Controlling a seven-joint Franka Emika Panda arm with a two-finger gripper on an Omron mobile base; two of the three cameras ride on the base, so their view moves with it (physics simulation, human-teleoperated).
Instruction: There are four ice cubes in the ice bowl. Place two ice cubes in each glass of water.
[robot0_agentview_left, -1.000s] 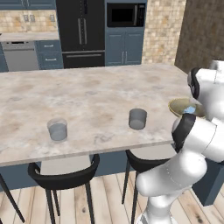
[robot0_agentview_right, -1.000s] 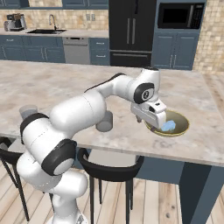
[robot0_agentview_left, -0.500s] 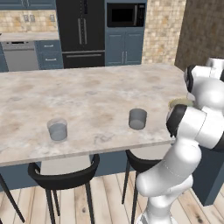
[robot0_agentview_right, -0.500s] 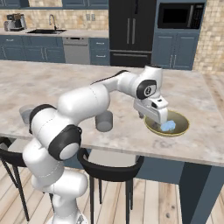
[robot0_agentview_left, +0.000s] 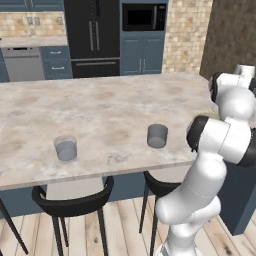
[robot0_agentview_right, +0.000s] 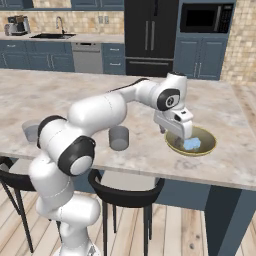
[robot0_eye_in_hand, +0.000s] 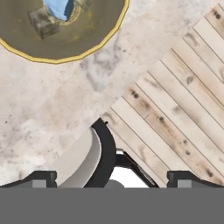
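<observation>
The olive-gold ice bowl (robot0_agentview_right: 212, 143) sits near the counter's right front corner, with pale blue ice cubes (robot0_agentview_right: 192, 145) inside. My gripper (robot0_agentview_right: 176, 138) hangs above the counter, left of the bowl, open and holding nothing. In the hand view the bowl (robot0_eye_in_hand: 65, 57) is at the top with an ice cube (robot0_eye_in_hand: 59, 8) in it, and my gripper (robot0_eye_in_hand: 112, 178) is off to its side, fingertips (robot0_eye_in_hand: 43, 177) wide apart. One glass of water (robot0_agentview_left: 157, 135) (robot0_agentview_right: 119, 138) stands left of the bowl. The other glass (robot0_agentview_left: 65, 148) (robot0_agentview_right: 30, 131) stands farther left. In the left base view my arm hides the bowl.
The counter's front edge (robot0_eye_in_hand: 131, 78) runs just beside the bowl, with wooden floor (robot0_eye_in_hand: 183, 109) beyond it. Black stools (robot0_agentview_left: 75, 202) (robot0_agentview_right: 125, 192) stand under the counter. A fridge (robot0_agentview_left: 92, 35) and a microwave (robot0_agentview_left: 144, 16) line the back wall.
My elbow has swung up and now covers the bowl in the left base view. The hand has risen a little beside the bowl, shifting only slightly.
</observation>
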